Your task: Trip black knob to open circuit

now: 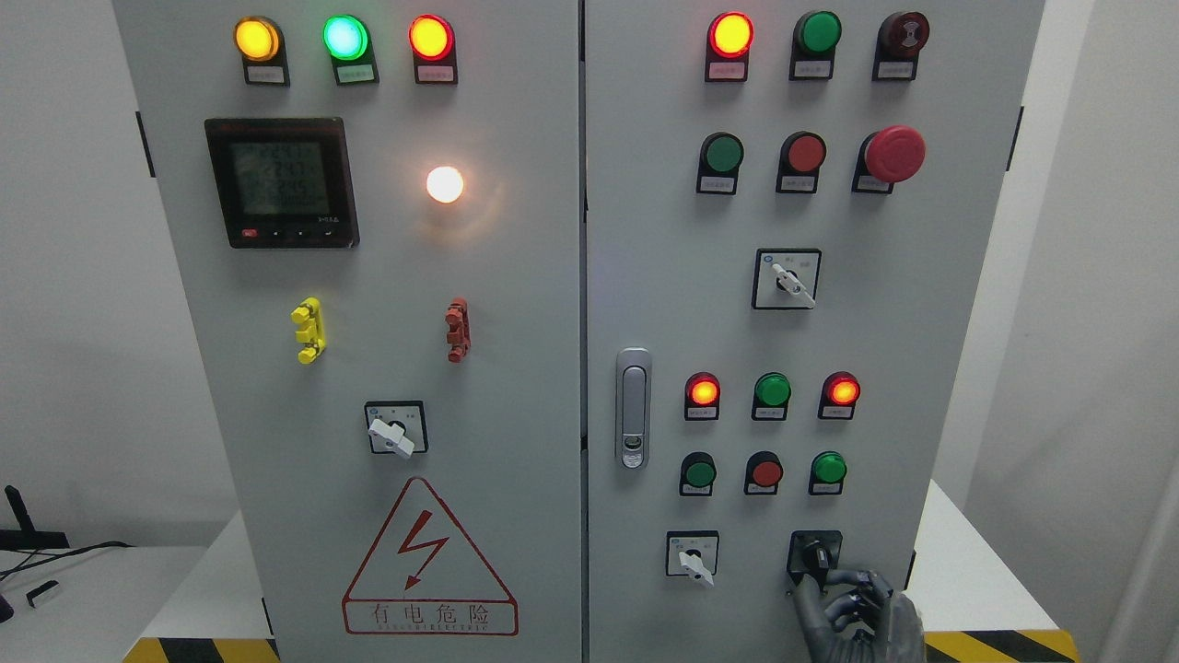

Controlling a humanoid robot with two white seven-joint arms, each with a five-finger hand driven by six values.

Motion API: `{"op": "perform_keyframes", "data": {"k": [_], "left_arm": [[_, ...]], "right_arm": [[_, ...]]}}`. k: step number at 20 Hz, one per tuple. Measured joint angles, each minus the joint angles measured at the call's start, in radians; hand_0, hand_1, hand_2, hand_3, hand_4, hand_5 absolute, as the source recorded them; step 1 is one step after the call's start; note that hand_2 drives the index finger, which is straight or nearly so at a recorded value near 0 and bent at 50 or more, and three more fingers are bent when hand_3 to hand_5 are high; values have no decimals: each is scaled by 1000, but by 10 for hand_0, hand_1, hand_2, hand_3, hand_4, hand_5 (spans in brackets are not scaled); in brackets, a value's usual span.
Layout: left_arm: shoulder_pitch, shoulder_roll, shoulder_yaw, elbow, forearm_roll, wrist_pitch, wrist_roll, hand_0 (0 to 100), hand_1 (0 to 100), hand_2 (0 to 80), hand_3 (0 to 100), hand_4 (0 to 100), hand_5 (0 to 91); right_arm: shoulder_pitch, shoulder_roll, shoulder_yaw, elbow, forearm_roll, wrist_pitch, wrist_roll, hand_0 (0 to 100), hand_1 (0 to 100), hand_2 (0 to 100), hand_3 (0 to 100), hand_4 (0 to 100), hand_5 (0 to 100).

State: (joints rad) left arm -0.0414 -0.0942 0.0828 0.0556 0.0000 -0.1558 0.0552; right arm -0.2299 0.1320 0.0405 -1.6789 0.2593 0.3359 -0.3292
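I am watching my right hand (852,603) gripping the small black knob (814,556) on its square black plate, beside three white-handled selector switches (691,560) on the cabinet

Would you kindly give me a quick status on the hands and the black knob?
Right hand at black knob, fingertips touching, grasp unconfirmed. Left hand out of view. Knob not visibly turned. Nothing in the way.
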Motion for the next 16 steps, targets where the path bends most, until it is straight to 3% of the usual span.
{"op": "perform_keyframes", "data": {"k": [16], "left_arm": [[0, 0, 0, 0, 0, 0, 0, 120, 389, 0, 0, 0, 0]], "right_arm": [[-10, 0, 2, 0, -9, 2, 0, 476, 763, 559, 834, 852, 967]]}}
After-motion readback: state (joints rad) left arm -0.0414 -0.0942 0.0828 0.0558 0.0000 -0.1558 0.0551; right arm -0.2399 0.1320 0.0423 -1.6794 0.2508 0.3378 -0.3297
